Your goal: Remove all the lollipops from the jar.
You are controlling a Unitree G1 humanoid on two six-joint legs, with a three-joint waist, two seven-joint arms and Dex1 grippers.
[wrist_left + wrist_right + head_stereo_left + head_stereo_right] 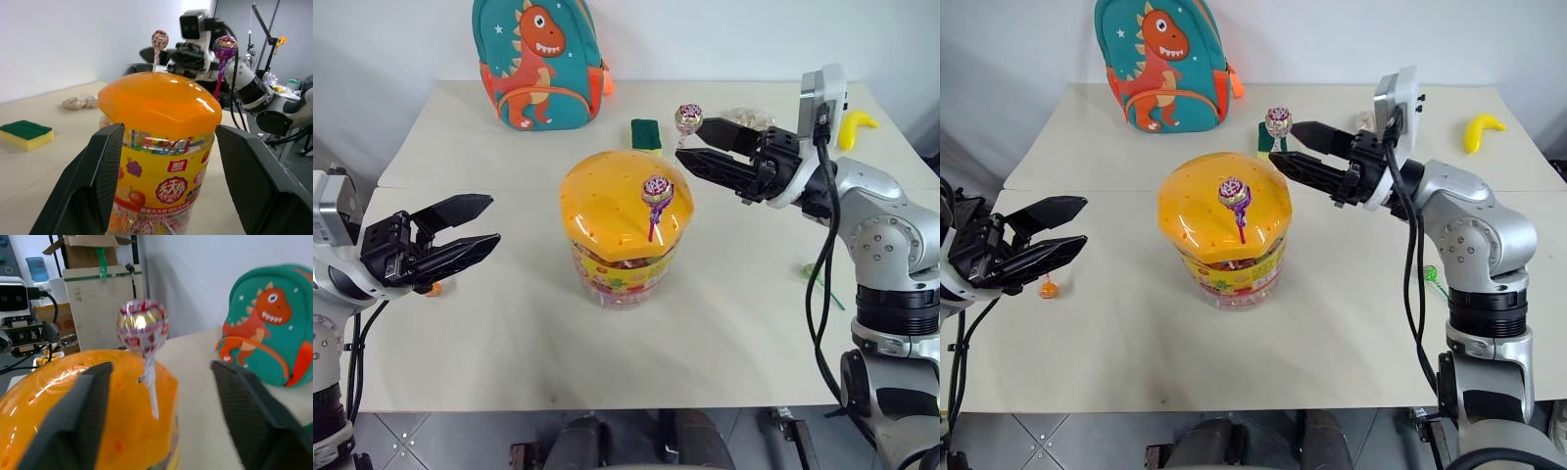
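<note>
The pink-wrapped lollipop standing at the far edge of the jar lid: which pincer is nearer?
Right. The open right pincer sits right beside the lollipop, its fingers bracketing it but not gripping. The open left pincer hangs well off, on the opposite side of the jar.

A teal dinosaur backpack (541, 61) stands upright at the upper left of the frame, on the far edge of the cream tabletop (489, 323). A green-and-yellow sponge (646, 135) lies at upper centre. A yellow banana (857, 126) rests at the upper right, well apart from the backpack.
</note>
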